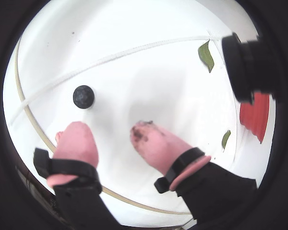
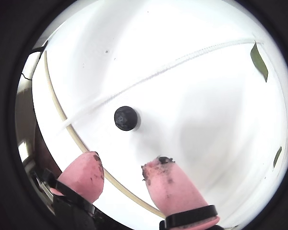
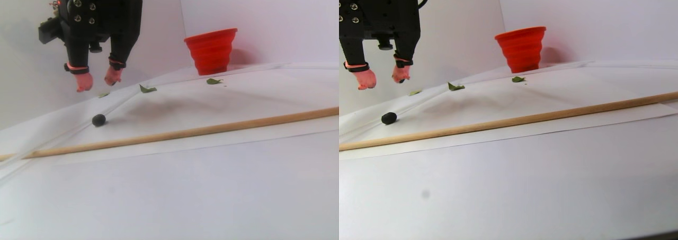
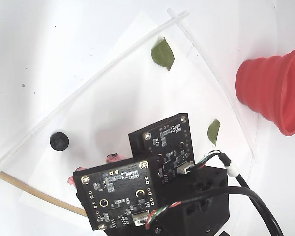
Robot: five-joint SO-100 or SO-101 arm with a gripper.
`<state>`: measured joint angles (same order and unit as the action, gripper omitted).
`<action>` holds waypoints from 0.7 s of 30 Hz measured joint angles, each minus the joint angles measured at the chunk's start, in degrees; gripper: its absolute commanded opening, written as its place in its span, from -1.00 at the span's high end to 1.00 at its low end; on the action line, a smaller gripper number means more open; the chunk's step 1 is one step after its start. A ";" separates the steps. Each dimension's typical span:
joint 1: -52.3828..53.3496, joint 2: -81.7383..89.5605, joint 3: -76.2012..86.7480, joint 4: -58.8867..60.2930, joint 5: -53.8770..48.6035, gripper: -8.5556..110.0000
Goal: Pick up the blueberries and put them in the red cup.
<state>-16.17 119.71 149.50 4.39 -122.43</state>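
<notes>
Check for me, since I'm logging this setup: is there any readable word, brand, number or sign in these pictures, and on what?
None can be read. The circuit boards above the tool carry tiny white markings, too small to make out. The red cup, blueberry and leaves bear no text.

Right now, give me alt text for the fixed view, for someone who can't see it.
Seen from above, the arm's circuit boards cover most of the gripper over white paper, with one blueberry lying to their left. The red cup stands at the right edge, and two green leaves lie between.
</notes>
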 measured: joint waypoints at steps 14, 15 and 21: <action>-0.09 -10.81 0.88 -8.35 -1.58 0.58; -0.09 -11.34 0.88 -8.88 -1.58 0.58; -0.09 -14.24 -0.70 -11.43 -1.58 0.58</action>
<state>-16.26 105.47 148.80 -7.03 -124.01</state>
